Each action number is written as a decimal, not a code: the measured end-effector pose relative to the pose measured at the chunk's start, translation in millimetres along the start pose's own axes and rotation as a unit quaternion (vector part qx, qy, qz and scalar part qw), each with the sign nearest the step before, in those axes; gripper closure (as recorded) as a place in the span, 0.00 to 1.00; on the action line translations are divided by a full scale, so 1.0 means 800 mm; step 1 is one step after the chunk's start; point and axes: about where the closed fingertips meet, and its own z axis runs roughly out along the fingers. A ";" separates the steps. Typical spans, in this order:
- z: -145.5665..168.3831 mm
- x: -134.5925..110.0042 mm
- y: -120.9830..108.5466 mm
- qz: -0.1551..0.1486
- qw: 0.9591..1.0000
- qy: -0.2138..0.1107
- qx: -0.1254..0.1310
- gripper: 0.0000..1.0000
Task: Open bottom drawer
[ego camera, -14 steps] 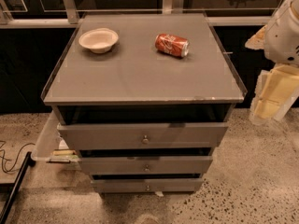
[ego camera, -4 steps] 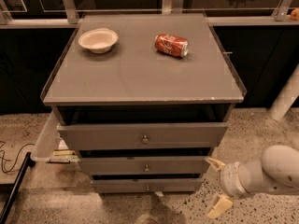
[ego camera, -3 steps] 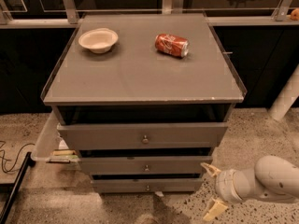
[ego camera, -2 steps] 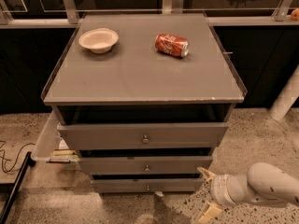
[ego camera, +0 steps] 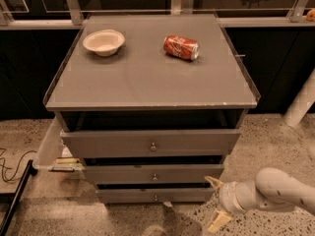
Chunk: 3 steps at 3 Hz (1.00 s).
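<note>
The bottom drawer (ego camera: 133,196) is the slimmest grey front at the foot of the grey cabinet, with a small round metal knob (ego camera: 155,198) at its middle. It stands pushed in under the middle drawer (ego camera: 153,174) and the top drawer (ego camera: 150,142). My gripper (ego camera: 215,204) is low at the drawer's right end, on a white arm coming in from the right. Its two cream fingers are spread apart, one upper fingertip (ego camera: 213,181) near the cabinet's corner, one lower (ego camera: 217,222) by the floor. It holds nothing.
A white bowl (ego camera: 104,42) and a red soda can (ego camera: 181,47) lying on its side rest on the cabinet top (ego camera: 147,77). A clear bin with items (ego camera: 59,156) hangs at the cabinet's left. A black cable (ego camera: 12,173) lies on the speckled floor. A white post (ego camera: 302,102) stands at right.
The arm came down from the upper right to floor level. Over the last second the gripper has moved left and down toward the right end of the bottom drawer.
</note>
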 end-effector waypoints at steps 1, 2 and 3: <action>0.046 0.024 -0.033 -0.035 0.999 -0.013 -0.026 0.00; 0.105 0.054 -0.054 -0.076 0.996 -0.020 -0.033 0.00; 0.105 0.054 -0.054 -0.076 0.996 -0.020 -0.033 0.00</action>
